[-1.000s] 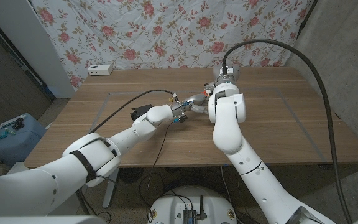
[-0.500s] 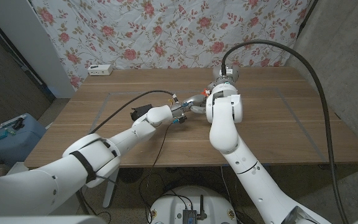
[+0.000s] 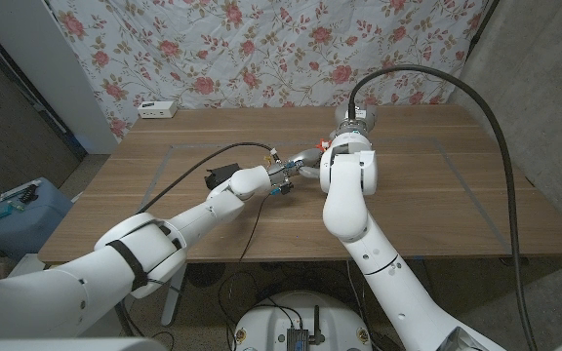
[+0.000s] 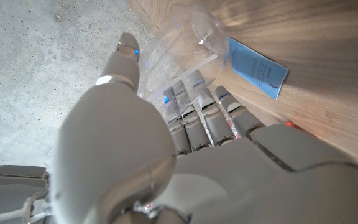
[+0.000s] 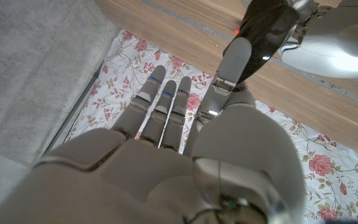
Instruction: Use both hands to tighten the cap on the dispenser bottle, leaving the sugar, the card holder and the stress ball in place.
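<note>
In the left wrist view, my left hand [image 4: 185,155] grips a clear plastic dispenser bottle [image 4: 185,43] with its fingers wrapped round it. A blue sugar packet [image 4: 257,70] lies on the wood beside it. In the head view my left hand [image 3: 261,178] sits at the table's middle, and my right forearm [image 3: 349,185] stands over the bottle and hides it. In the right wrist view, my right hand [image 5: 185,143] has straight fingers, and its thumb reaches to a dark glossy cap [image 5: 269,25], next to my left hand [image 5: 340,43]. I cannot tell whether the thumb presses on the cap.
A small white box [image 3: 158,109] sits at the table's [image 3: 437,205] back left. A black cable [image 3: 252,219] runs across the wood from my left wrist to the front edge. A floral cloth hangs behind the table. A blue case [image 3: 13,210] lies on the floor at the left.
My right forearm has swung slightly to the left over the bottle. My left hand has stayed in place with its grip.
</note>
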Controlling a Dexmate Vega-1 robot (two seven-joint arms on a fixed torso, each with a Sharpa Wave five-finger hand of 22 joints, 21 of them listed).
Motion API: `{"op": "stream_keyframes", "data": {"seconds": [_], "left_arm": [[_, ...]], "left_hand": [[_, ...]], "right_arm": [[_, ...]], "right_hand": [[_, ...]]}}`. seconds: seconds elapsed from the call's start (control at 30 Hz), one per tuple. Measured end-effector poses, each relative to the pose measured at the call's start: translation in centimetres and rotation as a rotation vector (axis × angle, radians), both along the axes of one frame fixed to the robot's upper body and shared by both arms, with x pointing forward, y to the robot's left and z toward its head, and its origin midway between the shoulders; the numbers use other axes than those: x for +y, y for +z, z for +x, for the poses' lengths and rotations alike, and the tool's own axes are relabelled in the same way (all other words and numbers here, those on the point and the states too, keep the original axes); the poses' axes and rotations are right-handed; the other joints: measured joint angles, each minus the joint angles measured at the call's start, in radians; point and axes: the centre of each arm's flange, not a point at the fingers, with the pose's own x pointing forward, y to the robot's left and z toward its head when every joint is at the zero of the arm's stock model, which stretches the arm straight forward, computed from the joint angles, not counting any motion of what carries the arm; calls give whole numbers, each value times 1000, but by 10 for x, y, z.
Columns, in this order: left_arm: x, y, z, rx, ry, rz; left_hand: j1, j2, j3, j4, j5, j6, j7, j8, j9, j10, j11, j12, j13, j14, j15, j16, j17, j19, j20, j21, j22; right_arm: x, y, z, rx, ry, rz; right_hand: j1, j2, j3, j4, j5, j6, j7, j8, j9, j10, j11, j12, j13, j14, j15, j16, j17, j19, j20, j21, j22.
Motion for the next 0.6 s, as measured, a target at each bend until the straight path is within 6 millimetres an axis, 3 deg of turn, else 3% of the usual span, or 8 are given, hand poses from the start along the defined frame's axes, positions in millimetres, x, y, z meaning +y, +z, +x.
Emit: {"op": "stream_keyframes", "data": {"seconds": [0.07, 0.23, 0.37, 0.6], "left_arm": [[0, 0, -1, -2, -2, 0], [0, 1, -2, -3, -2, 0], [1, 0, -1, 1, 2, 0], [2, -2, 1, 10, 8, 2]], "left_hand": [[0, 0, 0, 0, 0, 0, 0, 0, 0, -1, 2, 0, 0, 0, 0, 0, -1, 0, 0, 0, 0], [0, 0, 4, -3, 0, 0, 0, 0, 0, -2, 2, 0, -3, 3, -3, 0, -1, 0, 0, 0, 0], [0, 0, 4, -4, 0, 0, 0, 0, 0, -2, 2, 0, -3, 3, -3, -1, 3, 0, 0, 0, 0], [0, 0, 4, -4, 0, 0, 0, -3, 0, -2, 2, 0, -3, 3, -3, -3, 3, 0, 0, 0, 0]], "right_arm": [[0, 1, 0, -6, 0, 1], [0, 0, -1, -15, 3, 7], [0, -2, -5, -22, 12, 16], [-1, 2, -10, -46, 19, 20]], "right_hand": [[-20, -3, -6, 17, -17, 0, 0, 16, -6, 3, 4, -7, 0, 0, 0, 0, 5, 0, 0, 0, 0], [-153, -41, -46, 73, -50, -8, -8, 44, -16, -6, 13, -17, 0, 0, 0, 0, 15, 1, 10, 0, 0], [-213, -57, -68, 101, -50, -27, -14, 42, -20, -16, 15, -21, 2, 0, 0, 0, 18, -5, 15, 0, 0], [-277, -63, -92, 133, -50, -69, -19, 9, -20, -28, 27, -25, 3, 0, 0, 0, 20, -11, 22, 0, 4]]}}
